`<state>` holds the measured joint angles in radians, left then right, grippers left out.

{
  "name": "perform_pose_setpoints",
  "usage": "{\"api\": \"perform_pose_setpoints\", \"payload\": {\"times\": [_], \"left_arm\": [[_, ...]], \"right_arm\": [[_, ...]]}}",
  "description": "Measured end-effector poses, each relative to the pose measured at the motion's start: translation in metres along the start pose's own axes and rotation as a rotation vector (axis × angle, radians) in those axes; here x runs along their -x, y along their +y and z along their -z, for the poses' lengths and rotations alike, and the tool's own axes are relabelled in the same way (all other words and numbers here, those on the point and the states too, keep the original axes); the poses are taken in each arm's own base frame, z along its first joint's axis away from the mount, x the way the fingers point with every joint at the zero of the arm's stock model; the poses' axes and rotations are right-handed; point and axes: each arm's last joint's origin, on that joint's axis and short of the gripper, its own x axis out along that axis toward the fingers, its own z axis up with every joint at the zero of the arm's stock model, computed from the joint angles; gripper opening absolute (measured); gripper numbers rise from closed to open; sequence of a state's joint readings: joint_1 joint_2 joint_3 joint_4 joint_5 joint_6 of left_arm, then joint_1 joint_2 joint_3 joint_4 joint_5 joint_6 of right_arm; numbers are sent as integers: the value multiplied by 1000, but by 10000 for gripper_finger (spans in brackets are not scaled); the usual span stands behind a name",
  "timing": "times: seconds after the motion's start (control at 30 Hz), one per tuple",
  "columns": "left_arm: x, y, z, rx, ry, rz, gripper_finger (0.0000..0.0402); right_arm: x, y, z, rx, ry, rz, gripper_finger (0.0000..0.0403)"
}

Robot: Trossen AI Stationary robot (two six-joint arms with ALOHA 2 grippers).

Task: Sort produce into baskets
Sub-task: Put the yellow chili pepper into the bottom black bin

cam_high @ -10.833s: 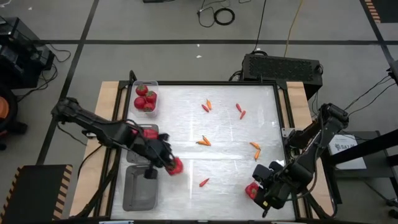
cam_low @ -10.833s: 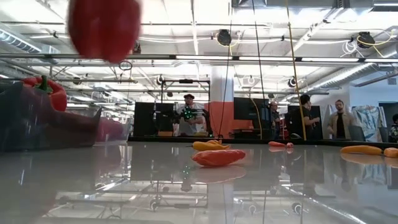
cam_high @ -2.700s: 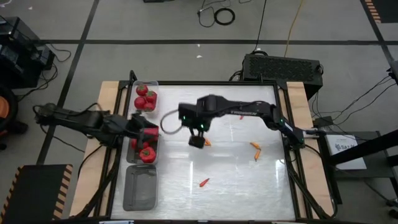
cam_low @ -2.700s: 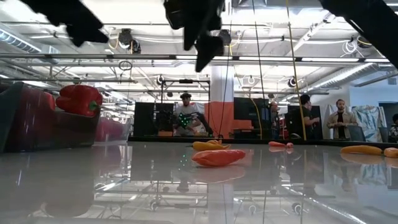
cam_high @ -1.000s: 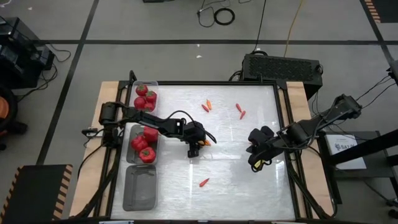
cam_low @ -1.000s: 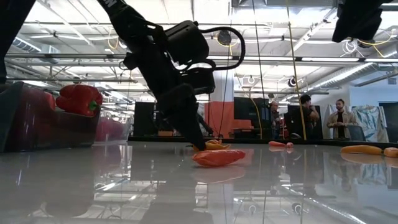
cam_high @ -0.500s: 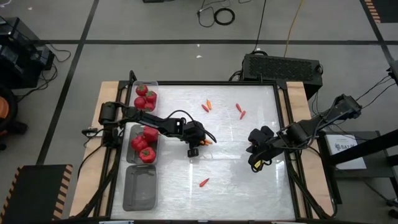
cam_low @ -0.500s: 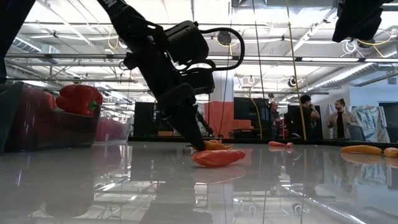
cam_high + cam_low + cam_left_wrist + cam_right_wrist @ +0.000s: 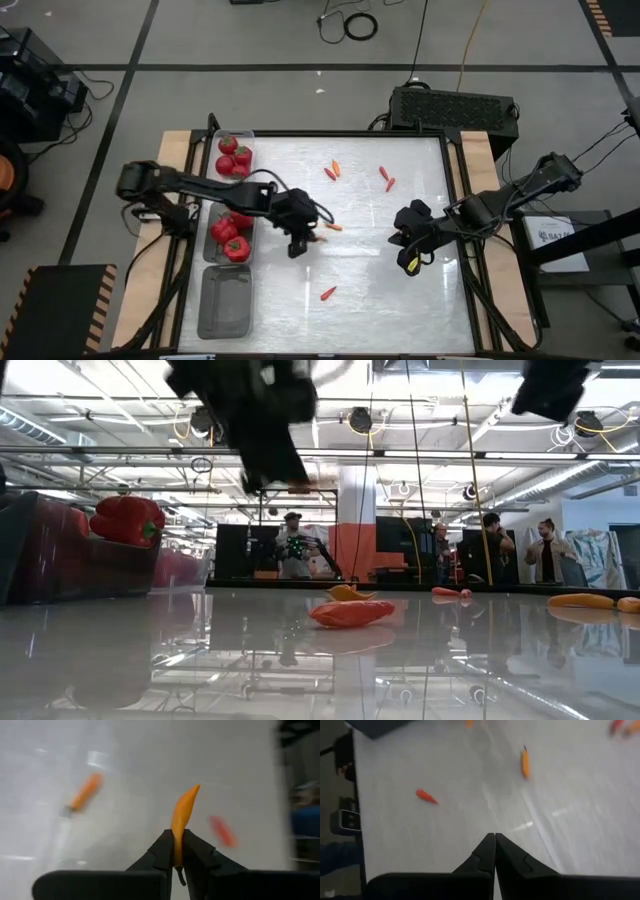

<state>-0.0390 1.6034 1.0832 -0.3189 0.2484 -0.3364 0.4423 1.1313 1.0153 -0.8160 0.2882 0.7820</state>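
Observation:
My left gripper [image 9: 303, 241] is shut on a thin orange chili [image 9: 182, 815], above the middle of the table; it shows high up in the low view [image 9: 262, 430]. My right gripper [image 9: 406, 264] is shut and empty above the table's right half. Another orange chili [image 9: 333, 227] and a red one [image 9: 327, 293] lie on the table. Three clear trays stand along the left edge: the far one [image 9: 246, 140] holds tomatoes, the middle one [image 9: 210, 250] red peppers, and the near one [image 9: 225, 305] shows nothing inside. My left gripper pinches the orange chili near its stem end [image 9: 177, 847] between its two fingers. The chili lies along the fingers, and its pointed tip [image 9: 195, 787] sticks out past them. It is lifted clear of the table.
More small chilies lie at the far middle of the table [image 9: 331, 171] [image 9: 386, 179]. In the low view a red chili [image 9: 350, 613] and an orange one [image 9: 345, 593] lie ahead. People stand in the room beyond the table.
My left gripper has risen off the table with the orange chili and gone a little toward the table's left edge. The chili is lifted clear; the other orange chili beside it has stayed on the table. My right gripper has shifted slightly.

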Motion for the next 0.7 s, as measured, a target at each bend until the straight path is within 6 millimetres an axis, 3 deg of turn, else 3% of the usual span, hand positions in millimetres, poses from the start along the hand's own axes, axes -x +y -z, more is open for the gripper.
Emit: {"api": "perform_pose_setpoints", "payload": {"times": [0.23, 0.4, 0.7], "left_arm": [[38, -64, 25, 169, 89, 144, 35], [58, -104, 58, 290, 235, 172, 36], [81, -154, 126, 301, 414, 41, 36]], "right_arm": [[-3, -4, -20, 125, -113, -35, 1], [-9, -14, -36, 150, -176, -4, 1], [-39, -54, -65, 36, -133, 87, 2]]}}
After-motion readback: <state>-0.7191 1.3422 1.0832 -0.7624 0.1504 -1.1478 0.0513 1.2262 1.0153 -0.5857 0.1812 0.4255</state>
